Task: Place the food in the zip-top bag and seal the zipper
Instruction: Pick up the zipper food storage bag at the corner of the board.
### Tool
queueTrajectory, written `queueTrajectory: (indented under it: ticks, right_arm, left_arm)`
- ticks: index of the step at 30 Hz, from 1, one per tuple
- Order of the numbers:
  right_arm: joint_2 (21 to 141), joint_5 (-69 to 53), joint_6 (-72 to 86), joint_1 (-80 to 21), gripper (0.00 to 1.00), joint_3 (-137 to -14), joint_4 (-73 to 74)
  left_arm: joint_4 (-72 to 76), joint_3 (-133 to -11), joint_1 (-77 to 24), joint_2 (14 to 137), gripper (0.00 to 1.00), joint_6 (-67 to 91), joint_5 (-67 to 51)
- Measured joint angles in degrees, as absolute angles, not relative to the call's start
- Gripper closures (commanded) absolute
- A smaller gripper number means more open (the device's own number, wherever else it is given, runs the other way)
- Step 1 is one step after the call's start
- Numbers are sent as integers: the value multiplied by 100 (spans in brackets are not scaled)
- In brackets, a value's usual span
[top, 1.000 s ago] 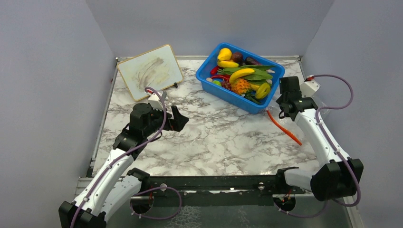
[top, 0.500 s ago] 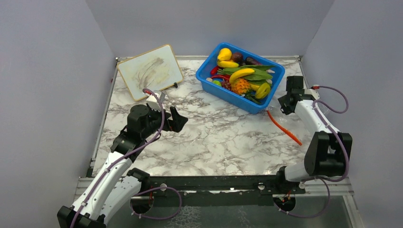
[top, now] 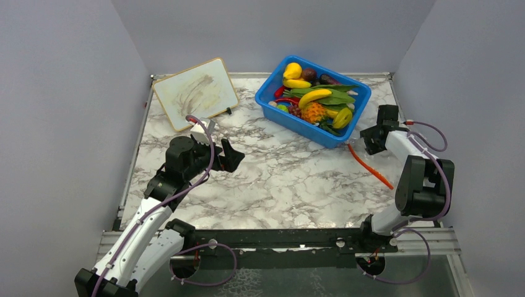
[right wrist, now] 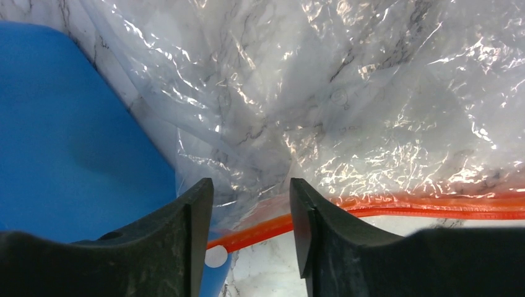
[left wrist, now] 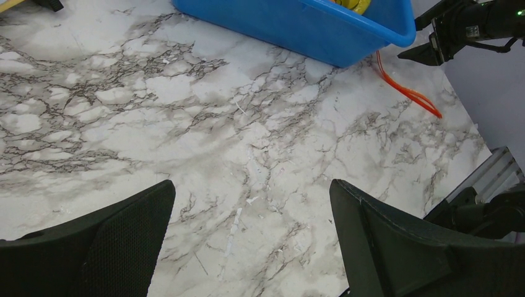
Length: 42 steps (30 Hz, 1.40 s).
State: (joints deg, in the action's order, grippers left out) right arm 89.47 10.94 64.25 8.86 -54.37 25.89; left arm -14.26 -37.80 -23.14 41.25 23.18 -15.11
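Observation:
The food lies in a blue bin (top: 356,117): an orange pineapple (top: 313,112), yellow bananas (top: 314,96), a dark round fruit (top: 308,74) and green leaves (top: 334,98). The clear zip-top bag (right wrist: 347,93) lies flat on the table right of the bin. Its red-orange zipper (top: 370,167) also shows in the right wrist view (right wrist: 433,207) and the left wrist view (left wrist: 408,93). My right gripper (top: 369,140) is open, low over the bag's mouth next to the bin; its fingers straddle the zipper (right wrist: 250,192). My left gripper (top: 230,154) is open and empty above bare marble (left wrist: 251,198).
A small whiteboard (top: 195,93) lies at the back left. The bin wall (right wrist: 62,124) is right beside my right gripper's left finger. Grey walls close in the left, back and right sides. The marble table (top: 278,179) spans the middle.
My right arm has folded up, and its gripper has swung down to the bag's mouth beside the bin. My left arm has barely moved.

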Motion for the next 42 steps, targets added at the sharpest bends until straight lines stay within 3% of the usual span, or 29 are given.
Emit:
queueTrajectory:
  ticks: [6, 13, 19, 42]
  right_arm:
    - [9026, 1085, 6423, 902, 66, -5395, 2541]
    - [9024, 1146, 6396, 908, 99, -5393, 2567]
    - [8774, 1372, 6383, 908, 99, -5354, 2755]
    - [5559, 1378, 5614, 906, 99, -4845, 3251]
  left_arm:
    - [-1426, -3780, -2298, 4125, 1, 2318, -1511]
    - [-1426, -3780, -2296, 4097, 1, 2318, -1511]
    - [-1426, -3780, -2294, 4075, 1, 2318, -1511]
    - [-1420, -3780, -2294, 4040, 1, 2322, -1514]
